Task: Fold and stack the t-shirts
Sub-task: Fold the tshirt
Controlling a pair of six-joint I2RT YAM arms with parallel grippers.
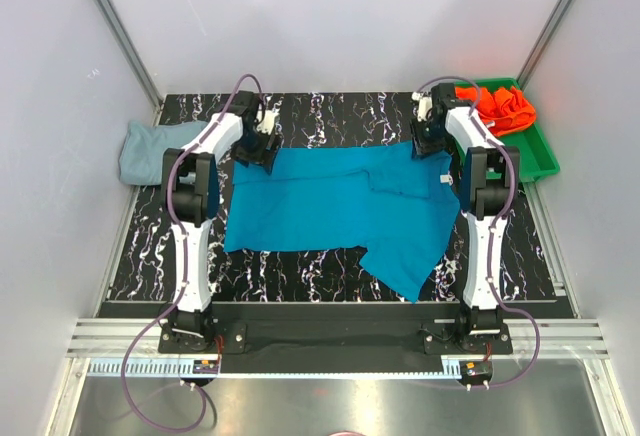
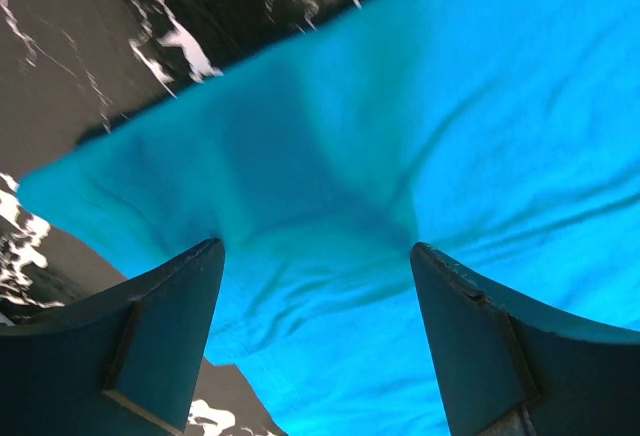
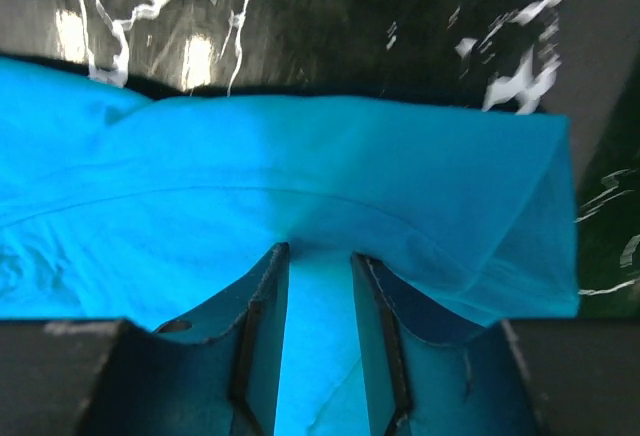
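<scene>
The teal-blue t-shirt (image 1: 340,206) lies spread on the black marbled table, its far side folded inward. My left gripper (image 1: 262,144) is at the shirt's far left corner. In the left wrist view it (image 2: 315,248) is wide open, with the cloth (image 2: 420,136) below and between the fingers. My right gripper (image 1: 430,141) is at the shirt's far right edge. In the right wrist view it (image 3: 320,251) is nearly closed, with a strip of the teal cloth (image 3: 320,346) between the fingers. The pale grey-blue shirt (image 1: 148,148) lies folded at the far left. The orange-red shirt (image 1: 503,106) sits in the tray.
A green plastic tray (image 1: 540,161) stands at the far right corner beside the right arm. White walls and metal posts close in the table on three sides. Bare marbled table (image 1: 300,271) shows in front of the teal shirt.
</scene>
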